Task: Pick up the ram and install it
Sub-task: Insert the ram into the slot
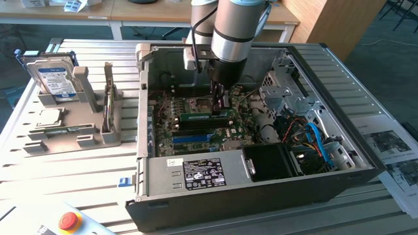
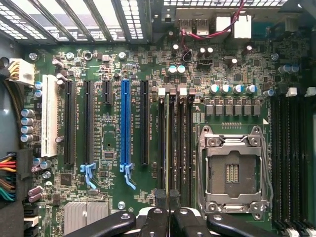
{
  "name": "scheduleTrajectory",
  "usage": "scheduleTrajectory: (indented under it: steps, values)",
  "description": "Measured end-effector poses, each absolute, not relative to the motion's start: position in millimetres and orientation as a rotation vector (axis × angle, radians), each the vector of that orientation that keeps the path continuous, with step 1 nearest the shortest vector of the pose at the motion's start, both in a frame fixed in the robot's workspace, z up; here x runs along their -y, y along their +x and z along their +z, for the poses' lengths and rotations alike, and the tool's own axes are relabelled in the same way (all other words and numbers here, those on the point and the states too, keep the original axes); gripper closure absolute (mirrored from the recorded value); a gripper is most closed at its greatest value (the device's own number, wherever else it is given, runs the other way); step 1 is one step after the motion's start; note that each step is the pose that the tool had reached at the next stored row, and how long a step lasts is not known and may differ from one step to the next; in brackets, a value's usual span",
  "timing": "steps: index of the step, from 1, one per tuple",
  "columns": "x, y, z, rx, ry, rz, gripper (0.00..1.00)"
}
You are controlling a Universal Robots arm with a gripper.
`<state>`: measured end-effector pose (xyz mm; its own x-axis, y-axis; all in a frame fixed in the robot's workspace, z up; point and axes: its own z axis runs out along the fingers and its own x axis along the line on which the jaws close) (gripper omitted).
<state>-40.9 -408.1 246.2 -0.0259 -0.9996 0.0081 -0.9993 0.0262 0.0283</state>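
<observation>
**Ram pinched edge-on over the memory slots**

Closest to the wrist camera: the gripper (image 2: 168, 205), glossy black, with rounded link arms and silver pivot pins, cut off at the frame edge. Jaws drawn nearly together, clamped on the ram (image 2: 168, 143). From above, only a thin pale line; chips and label hidden. Standing upright along one of the black memory slots (image 2: 183, 143), just beside the processor socket (image 2: 232, 173). Seated or merely resting on the slot: cannot tell.

Socket square, with a bright metal frame, corner screws and a small gold contact patch in the middle. Further out, the matte green motherboard (image 2: 103, 64), dotted with round capacitors. On it, a long blue slot (image 2: 125, 123) and a ribbed white slot (image 2: 48, 116). Also a finned silver heat sink (image 2: 86, 215), partly behind a finger link.

In the exterior view, nearest, a red button (image 1: 68, 221) with its housing cropped. Then a boxy grey power supply (image 1: 202, 171) with a black label, inside the dark open case (image 1: 261, 196). Deeper in, a short green strip beside the fingertips, probably the ram's flat side. Beyond, on the slatted metal table (image 1: 78, 161), a hard drive (image 1: 56, 81) upright in a grey holder.
</observation>
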Motion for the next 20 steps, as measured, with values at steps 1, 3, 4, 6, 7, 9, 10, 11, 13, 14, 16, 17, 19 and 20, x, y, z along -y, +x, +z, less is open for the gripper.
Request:
scheduleTrajectory:
  steps: [1,3,4,6,7,9,10,11,13,14,16,17,19,20]
  values:
    - [408.7,-40.9,246.0,2.232,2.174,-0.023,0.88]
    - [408.9,-40.9,245.7,2.232,2.174,-0.023,0.88]
    - [408.9,-40.9,245.8,2.232,2.174,-0.023,0.88]
    - [409.0,-40.9,245.8,2.232,2.174,-0.023,0.88]
    - [409.0,-41.5,245.6,2.232,2.174,-0.023,0.88]
    - [409.0,-42.8,245.5,2.232,2.175,-0.023,0.88]
    - [409.0,-42.8,245.5,2.232,2.175,-0.022,0.88]
    - [409.0,-42.8,245.4,2.232,2.175,-0.022,0.88]
    - [409.0,-42.8,243.7,2.232,2.175,-0.023,0.88]
    - [409.0,-42.8,242.6,2.232,2.175,-0.022,0.88]
    - [409.0,-42.8,240.8,2.232,2.175,-0.022,0.88]
    - [409.0,-42.8,239.9,2.232,2.175,-0.022,0.88]
    - [409.0,-42.8,239.2,2.232,2.175,-0.022,0.88]
    - [409.0,-42.8,239.2,2.232,2.174,-0.022,0.88]
